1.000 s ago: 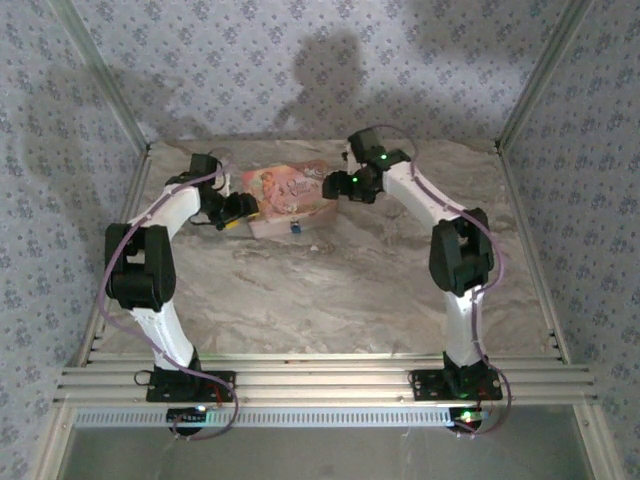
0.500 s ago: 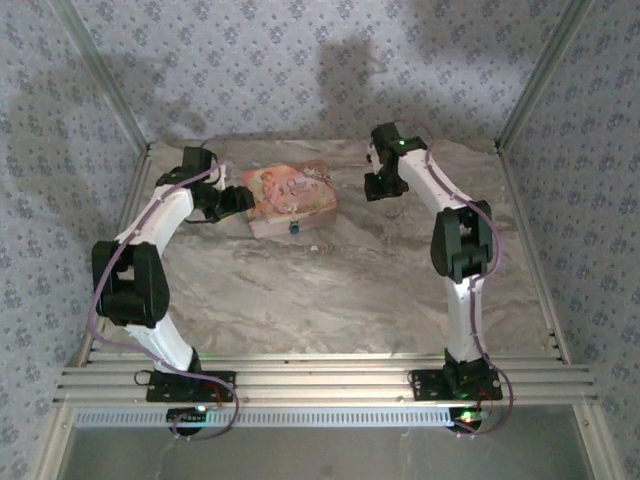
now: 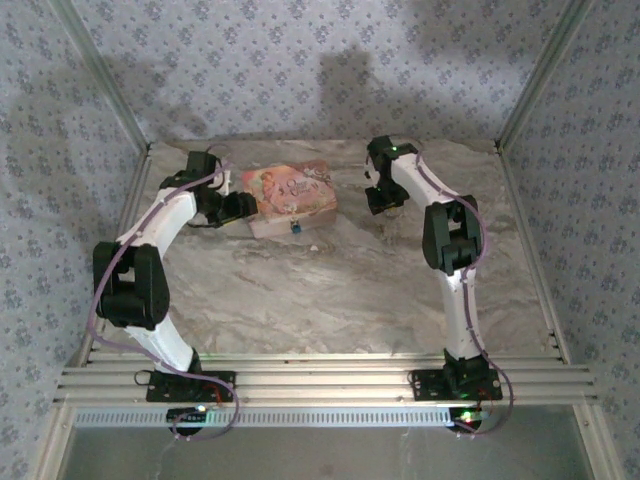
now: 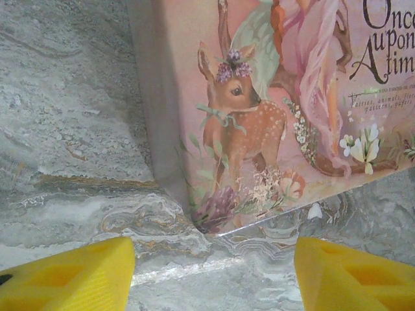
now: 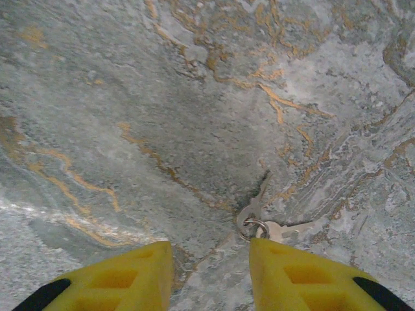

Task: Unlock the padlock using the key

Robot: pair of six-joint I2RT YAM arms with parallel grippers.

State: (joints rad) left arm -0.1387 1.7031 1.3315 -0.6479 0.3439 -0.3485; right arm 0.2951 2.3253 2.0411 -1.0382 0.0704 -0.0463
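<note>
The tiny blue padlock (image 3: 297, 229) hangs at the front side of the pink flowery box (image 3: 292, 193). Two small metal keys on a ring (image 5: 257, 223) lie flat on the marble table, right of the box. My right gripper (image 5: 211, 262) points down over them, open with a narrow gap and nothing between its yellow fingers. The ring lies just at the tip of the right finger (image 5: 275, 259). My left gripper (image 4: 213, 262) is partly open at the box's left corner (image 4: 207, 223), its fingers apart from the box. From above, the left gripper (image 3: 236, 207) is beside the box's left end.
The pink box (image 4: 279, 97) has a deer picture on its lid and stands at the back middle of the table. Patterned walls and metal frame posts (image 3: 525, 90) close in the table on three sides. Open marble surface (image 3: 320, 290) lies in front of the box.
My right arm swung away from the box's right end to the table further right and tipped down over the keys, its jaws narrowing. The left arm shifted slightly by the box.
</note>
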